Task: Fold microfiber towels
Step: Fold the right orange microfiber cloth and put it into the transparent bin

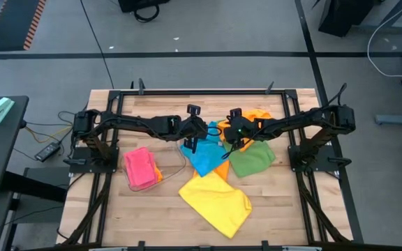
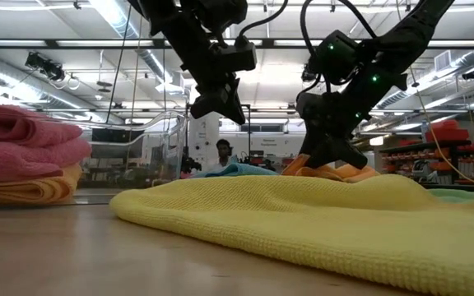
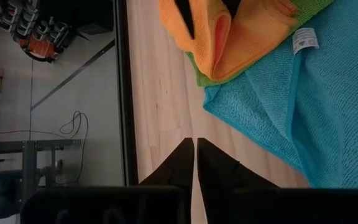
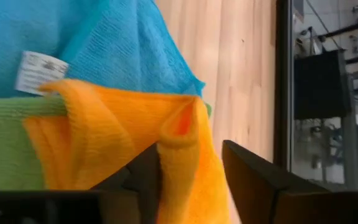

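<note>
Yellow towel (image 2: 319,222) fills the low view's foreground and lies at six o'clock on the table (image 1: 285,202) seen from above. At centre the blue towel (image 1: 202,157) is spread flat, a green towel (image 1: 252,159) at its three o'clock, an orange towel (image 4: 135,124) bunched between them. Reaching in from nine o'clock, the left gripper (image 3: 195,144) hangs just off the blue towel's edge, fingers pressed together, holding nothing. From three o'clock the right gripper (image 4: 191,163) straddles an upright fold of the orange towel, jaws partly apart. Folded pink towels (image 1: 140,167) sit at eight o'clock, their container hard to make out.
</note>
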`<state>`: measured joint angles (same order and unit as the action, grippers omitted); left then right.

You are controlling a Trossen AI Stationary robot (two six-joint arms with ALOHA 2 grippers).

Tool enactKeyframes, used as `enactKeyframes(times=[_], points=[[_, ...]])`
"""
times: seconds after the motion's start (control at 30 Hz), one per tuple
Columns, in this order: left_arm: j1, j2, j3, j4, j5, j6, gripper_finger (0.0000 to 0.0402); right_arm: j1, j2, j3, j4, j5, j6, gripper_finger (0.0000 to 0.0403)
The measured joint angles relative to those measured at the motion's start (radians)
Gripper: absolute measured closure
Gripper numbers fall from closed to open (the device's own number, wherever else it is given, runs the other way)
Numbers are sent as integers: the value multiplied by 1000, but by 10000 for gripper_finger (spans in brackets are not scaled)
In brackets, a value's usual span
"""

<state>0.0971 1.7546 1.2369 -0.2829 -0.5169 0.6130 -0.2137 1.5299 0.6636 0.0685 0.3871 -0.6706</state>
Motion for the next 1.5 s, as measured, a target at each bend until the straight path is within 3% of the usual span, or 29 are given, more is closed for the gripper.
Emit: enactKeyframes(times=[0.17, 0.27, 0.4, 0.5, 0.77, 1.03, 1.23, 1.5], points=[[0, 0, 0, 0, 3, -20, 374, 0, 0, 0, 0, -76, 51, 340], [4, 0, 0, 2, 72, -65, 380, -2, 0, 7, -9, -100, 85, 390], [22, 0, 0, 82, 209, -130, 381, 3, 0, 76, -80, -66, 94, 394], [35, 0, 1, 153, 243, -209, 363, 20, -6, 163, -195, -43, 93, 396], [51, 0, 1, 218, 253, -319, 261, 61, -13, 463, -611, 11, 168, 398], [52, 0, 1, 336, 344, -391, 183, 78, -13, 673, -873, 5, 263, 398], [56, 0, 2, 407, 354, -452, 174, 101, -13, 786, -974, 6, 314, 399], [89, -1, 9, 395, 354, -492, 198, 154, -13, 863, -1028, 8, 331, 398]])
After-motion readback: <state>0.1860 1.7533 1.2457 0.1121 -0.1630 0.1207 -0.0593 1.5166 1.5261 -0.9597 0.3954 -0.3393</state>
